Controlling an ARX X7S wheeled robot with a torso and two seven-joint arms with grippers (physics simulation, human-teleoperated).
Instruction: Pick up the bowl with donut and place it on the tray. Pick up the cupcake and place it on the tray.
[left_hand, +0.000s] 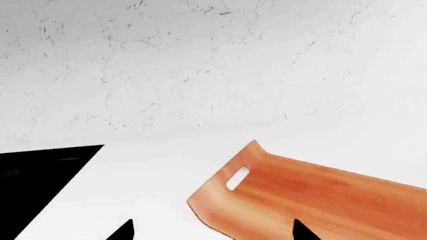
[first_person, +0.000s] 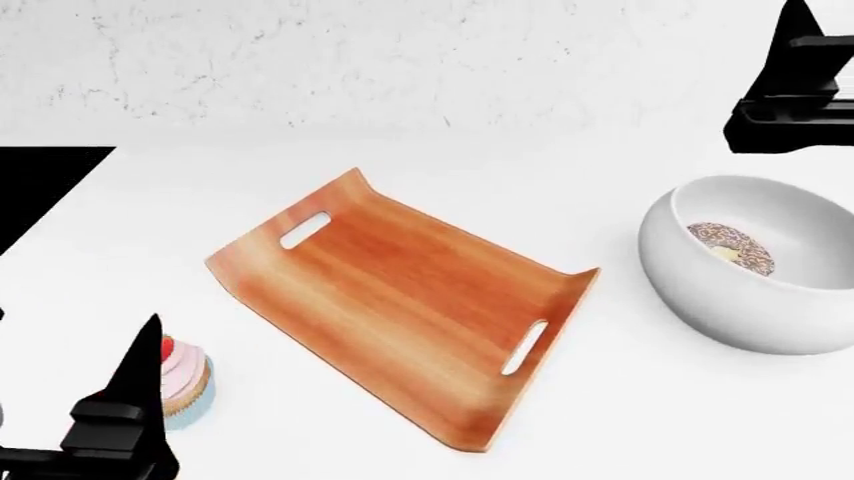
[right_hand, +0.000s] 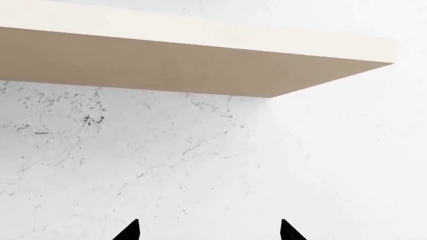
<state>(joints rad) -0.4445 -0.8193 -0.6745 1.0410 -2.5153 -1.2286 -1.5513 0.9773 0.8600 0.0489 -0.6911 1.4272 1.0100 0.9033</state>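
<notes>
The orange-brown wooden tray (first_person: 400, 305) sits in the middle of the white table (first_person: 601, 420), with 2 curled-up ends. At 3 o'clock from it is the big shiny white bowl (first_person: 694, 290) holding the speckled donut (first_person: 731, 247). At 8 o'clock stands the pink cupcake (first_person: 187, 385). The left gripper (left_hand: 212, 231) and right gripper (right_hand: 208, 231) are both spread apart, holding nothing.

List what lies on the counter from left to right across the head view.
cupcake → tray → bowl, with the donut inside it.
</notes>
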